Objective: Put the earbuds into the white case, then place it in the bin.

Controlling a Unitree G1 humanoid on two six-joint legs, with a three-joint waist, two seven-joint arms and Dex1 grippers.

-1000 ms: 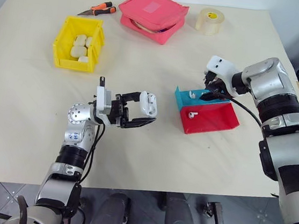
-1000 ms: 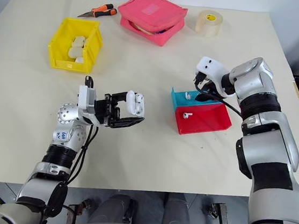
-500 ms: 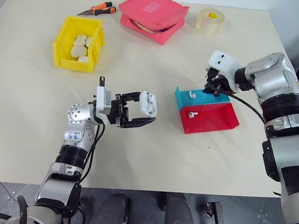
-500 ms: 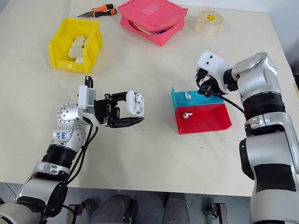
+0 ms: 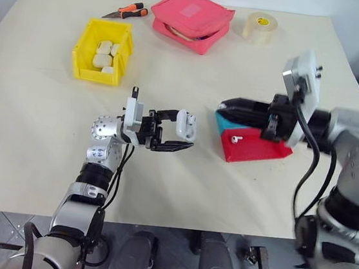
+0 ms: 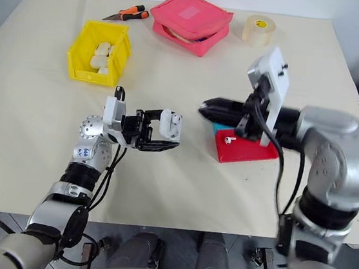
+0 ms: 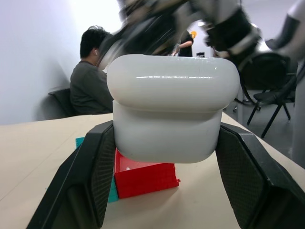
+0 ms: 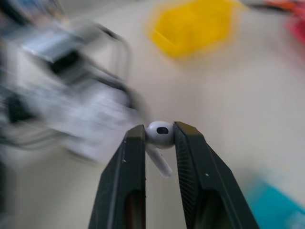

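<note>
Left pincer is clenched on the white case, held above the surface, just left of the red tray. Right pincer grips one earbud; the second lies in the tray. I should keep the case still, align stem-down over its well, and approach slowly.

White case — lid open, aloft

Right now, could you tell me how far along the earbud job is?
One earbud is already in the case. In hand: the left fingers grip the white case, and the right fingers pinch one earbud. Left: another earbud lies in the red tray, and the case must reach the yellow bin.
</note>
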